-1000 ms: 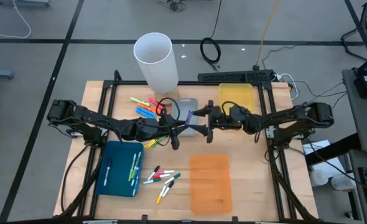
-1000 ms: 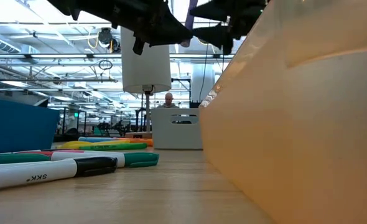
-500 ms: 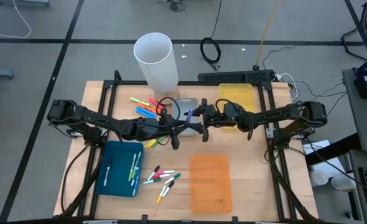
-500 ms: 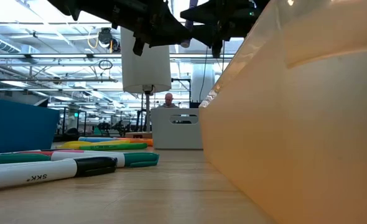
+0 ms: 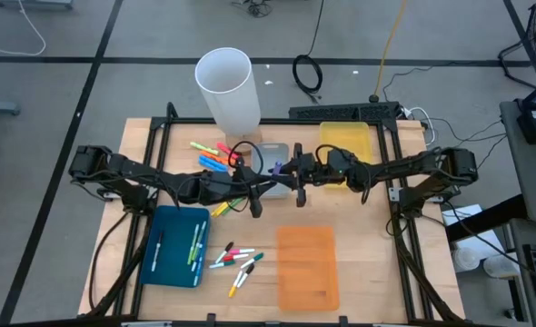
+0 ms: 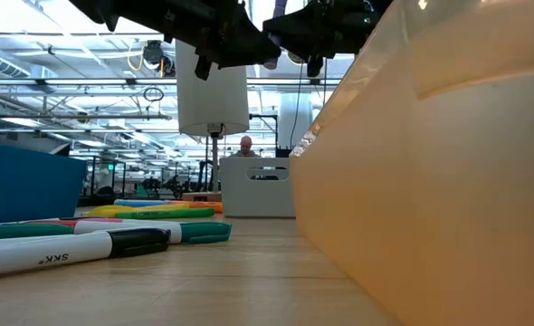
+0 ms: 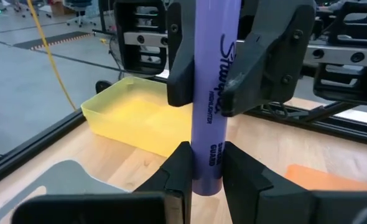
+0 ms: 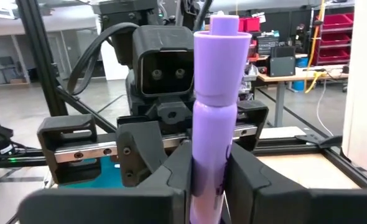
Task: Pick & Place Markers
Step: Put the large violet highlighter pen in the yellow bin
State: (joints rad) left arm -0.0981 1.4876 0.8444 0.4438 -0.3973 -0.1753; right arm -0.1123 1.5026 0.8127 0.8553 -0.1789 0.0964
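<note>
A purple marker (image 7: pixel 207 93) stands upright in the air over the table's middle, and both grippers are shut on it. My left gripper (image 7: pixel 205 163) reaches in from the left and has its lower end. My right gripper (image 8: pixel 209 168) reaches in from the right and has the barrel higher up, below the tapered top end (image 8: pixel 222 37). From above they meet at the marker (image 5: pixel 277 169). Neon markers (image 5: pixel 212 156) lie at the far left, white-bodied ones (image 5: pixel 236 259) near the front, and a few in the blue tray (image 5: pixel 163 252). My left gripper pinches the marker's barrel close to its bottom end (image 7: pixel 206 177) between its two fingers. The fingers come level from the table's left and lie across the marker. It stands upright, clear of the table. My right gripper pinches the barrel (image 8: pixel 212 140) between its two fingers (image 7: pixel 267 68), higher up than the left gripper's hold. The fingers come about level from the table's right, across the marker. The marker stays upright and lifted clear.
A tall white cylinder (image 5: pixel 225 86) stands at the back. A grey tray (image 5: pixel 282 150) and a yellow tray (image 5: pixel 345 141) sit at the far side, and an orange tray (image 5: pixel 307 265) at the near right. Black frame rails (image 5: pixel 404 245) border both sides.
My right gripper, open a second ago, has moved a little toward the table's left up to the marker and has shut on its barrel. The marker stays upright in my left gripper's hold.
</note>
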